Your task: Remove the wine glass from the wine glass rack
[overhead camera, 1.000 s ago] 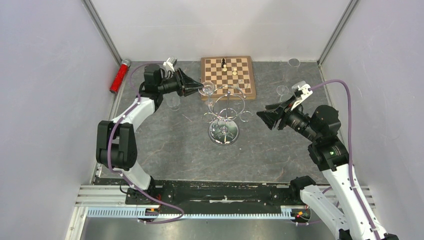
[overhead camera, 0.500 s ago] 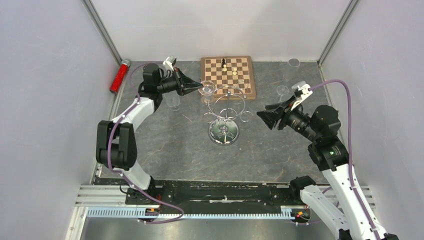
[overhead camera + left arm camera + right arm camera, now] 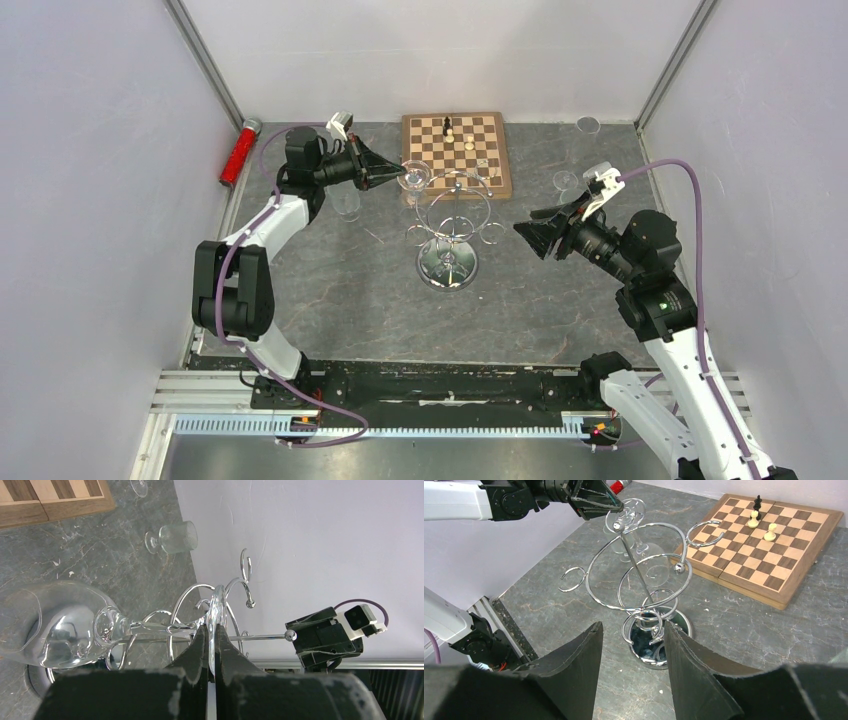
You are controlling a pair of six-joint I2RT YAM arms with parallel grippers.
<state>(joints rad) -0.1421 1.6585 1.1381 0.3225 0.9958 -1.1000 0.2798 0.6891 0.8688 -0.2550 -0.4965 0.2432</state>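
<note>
Grey tabletop (image 3: 330, 290) is carrying the rack (image 3: 447, 268), where your left gripper (image 3: 398, 178) is pinching the hanging glass (image 3: 60, 630) by its foot, while your right gripper (image 3: 522, 234) is hovering nearby, half open and empty.

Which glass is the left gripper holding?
The wine glass hanging from the wine glass rack, foot pinched in the left gripper; the other glasses stand on the table.

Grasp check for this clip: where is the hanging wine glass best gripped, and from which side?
Probably the flat foot of the wine glass, edge-on from the left arm's side: it sits exposed above the rack's loop, while the bowl hangs among wires. The left pincer is shut there.
</note>
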